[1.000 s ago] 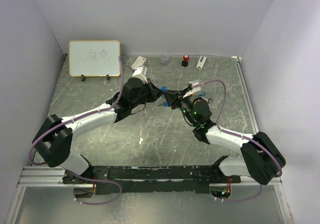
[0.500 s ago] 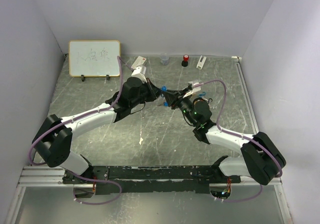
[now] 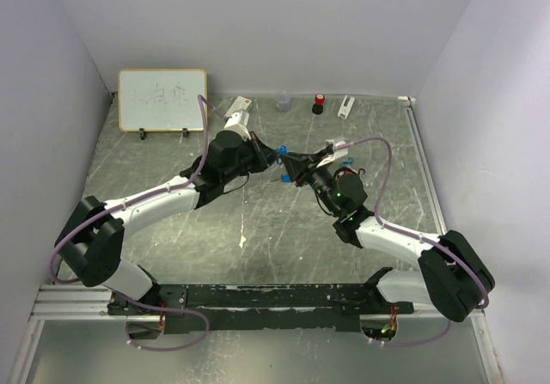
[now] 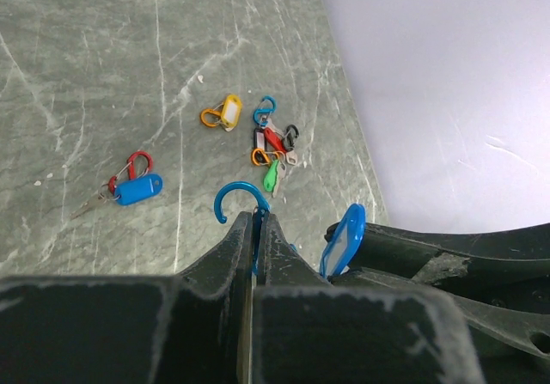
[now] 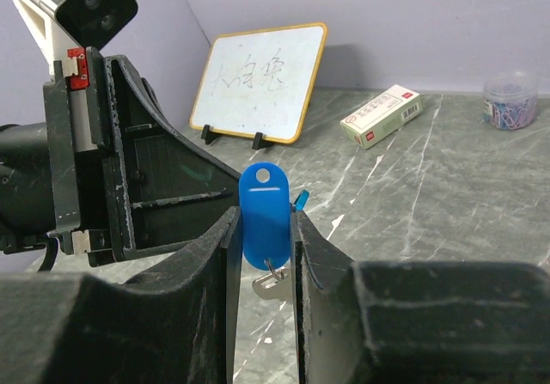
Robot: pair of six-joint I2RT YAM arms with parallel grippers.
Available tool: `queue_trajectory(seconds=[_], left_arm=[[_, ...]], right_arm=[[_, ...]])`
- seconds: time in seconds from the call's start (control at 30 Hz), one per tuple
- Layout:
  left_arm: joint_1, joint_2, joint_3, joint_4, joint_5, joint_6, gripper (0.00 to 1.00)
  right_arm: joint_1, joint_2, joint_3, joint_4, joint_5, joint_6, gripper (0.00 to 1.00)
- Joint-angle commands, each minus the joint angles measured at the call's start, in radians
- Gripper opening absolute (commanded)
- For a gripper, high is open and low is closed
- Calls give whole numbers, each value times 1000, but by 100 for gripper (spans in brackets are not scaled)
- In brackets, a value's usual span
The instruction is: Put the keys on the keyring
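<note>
Blue-tagged key (image 5: 265, 202) gripped upright by right end effector (image 5: 264, 222), hole uppermost, left end effector (image 4: 255, 223) clamping blue keyring (image 4: 234, 197)

The left arm (image 3: 159, 202) and right arm (image 3: 397, 238) reached forward from their bases, elbows bowed outward and wrists turned inward, so the two grippers faced each other almost tip to tip. The left gripper (image 4: 256, 222) had its fingers pressed together on a blue clip (image 4: 234, 197). The right gripper (image 5: 263, 229) stood slightly parted, clamping a blue-tagged key (image 5: 265, 199) upright.
</note>
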Motion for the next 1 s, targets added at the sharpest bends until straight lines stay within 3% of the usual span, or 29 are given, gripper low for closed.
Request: queue_trajectory(seconds=[0.0,0.07,0.27,0.47,0.8,0.97], left_arm=[[12,9,11,36,32,-8,8],[13,12,13,35,37,-8,14],[18,15,9,32,35,-8,49],[30,11,-1,25,27,-18,60],[81,-32,-51,-18,-19,-24,63],[115,-89,-84,-69,-87,-7,85]], right_arm=[[-2,-27,-7,15,8,-19,0],[-3,-29,-6,13,10,-20,0],[-3,-36,-8,7,20,-21,0],[-3,-43,-10,2,25,-25,0],[-3,-48,-13,-8,39,-35,0],[-10,-34,-5,-39,65,-50,0]])
